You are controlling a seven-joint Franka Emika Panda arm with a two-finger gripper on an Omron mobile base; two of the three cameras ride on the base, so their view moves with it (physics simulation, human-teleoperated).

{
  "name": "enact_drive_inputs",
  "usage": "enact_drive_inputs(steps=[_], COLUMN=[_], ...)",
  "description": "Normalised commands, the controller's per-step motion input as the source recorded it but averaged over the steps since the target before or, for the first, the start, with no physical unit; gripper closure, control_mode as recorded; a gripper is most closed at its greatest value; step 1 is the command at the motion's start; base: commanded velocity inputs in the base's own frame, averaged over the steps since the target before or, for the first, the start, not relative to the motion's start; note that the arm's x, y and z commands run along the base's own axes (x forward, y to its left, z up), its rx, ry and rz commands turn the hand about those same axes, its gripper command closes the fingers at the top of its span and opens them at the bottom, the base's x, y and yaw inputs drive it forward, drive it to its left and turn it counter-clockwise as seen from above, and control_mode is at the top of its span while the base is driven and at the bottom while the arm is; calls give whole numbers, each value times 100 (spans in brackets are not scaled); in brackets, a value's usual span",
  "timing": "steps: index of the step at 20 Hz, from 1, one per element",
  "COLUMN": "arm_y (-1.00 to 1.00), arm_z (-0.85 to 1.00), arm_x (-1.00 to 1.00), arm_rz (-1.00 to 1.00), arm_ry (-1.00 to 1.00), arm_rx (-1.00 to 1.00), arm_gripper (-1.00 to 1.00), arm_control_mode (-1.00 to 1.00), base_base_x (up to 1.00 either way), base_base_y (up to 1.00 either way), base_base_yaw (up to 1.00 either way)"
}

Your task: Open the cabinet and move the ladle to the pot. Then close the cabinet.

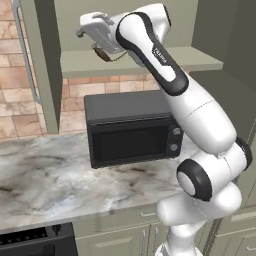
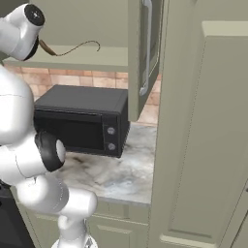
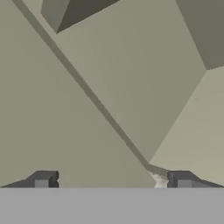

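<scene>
Cabinet (image 2: 135, 53) open. Ladle (image 2: 68, 49) lies on its lower shelf (image 1: 100, 62), bowl end by hand. End effector (image 3: 113, 180) jaws wide apart, empty. Ladle looks light, stiff; thin curved handle may roll, so pinch handle near bowl, across narrow width.

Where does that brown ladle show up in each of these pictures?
Left base view: the ladle lies on the open cabinet's shelf, upper middle, partly behind the robot's hand.
Right base view: top left, its thin handle curving rightward.
Hand view: the ladle is not in view.
Shared landmark: the black microwave below the shelf.
</scene>
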Motion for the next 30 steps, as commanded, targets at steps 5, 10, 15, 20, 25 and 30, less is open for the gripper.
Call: enact_drive_inputs(steps=[5,10,15,20,25,30], arm_y=[-14,-16,-16,-33,-27,-26], arm_z=[-5,0,1,0,5,33], arm_x=[-10,-2,0,0,3,3], arm_rz=[-21,-29,-24,-22,-15,-9], arm_ry=[-8,0,4,3,1,13], arm_rx=[1,9,19,15,3,1], arm_gripper=[-100,-100,-100,-100,-100,-100], arm_control_mode=[-100,-100,-100,-100,-100,-100], base_base_x=[0,0,0,0,0,0], base_base_y=[0,0,0,0,0,0], base_base_yaw=[0,0,0,0,0,0])
